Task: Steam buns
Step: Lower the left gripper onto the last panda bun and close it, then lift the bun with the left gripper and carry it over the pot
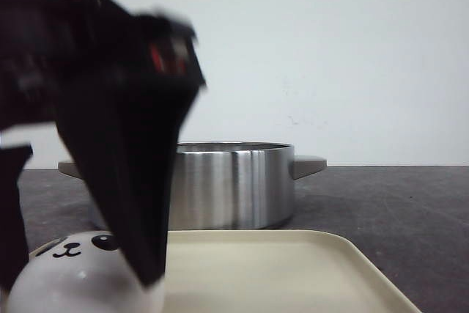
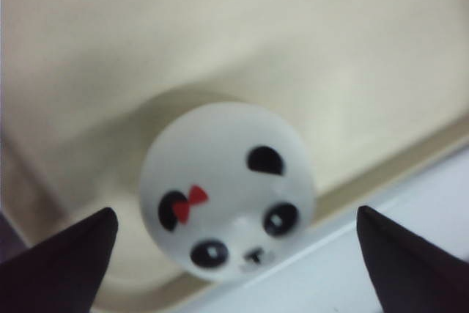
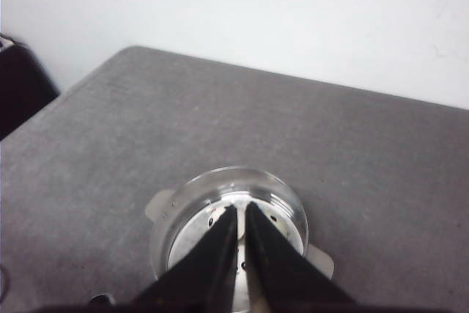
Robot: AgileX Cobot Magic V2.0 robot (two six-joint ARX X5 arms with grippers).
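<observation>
One white panda bun [image 1: 77, 254] with a red bow sits in the near left corner of the cream tray [image 1: 278, 269]. In the left wrist view the bun [image 2: 220, 181] lies face up by the tray's rim [image 2: 396, 166]. My left gripper [image 1: 79, 282] is open, one black finger on each side of the bun, with clear gaps showing around it [image 2: 236, 214]. High above the steel pot [image 3: 170, 214] my right gripper [image 3: 241, 209] is shut and holds nothing. It does not show in the front view.
The steel pot [image 1: 234, 185] with two side handles stands on the dark table just behind the tray. Its floor is a perforated plate, mostly hidden by my right fingers. A white wall closes the back.
</observation>
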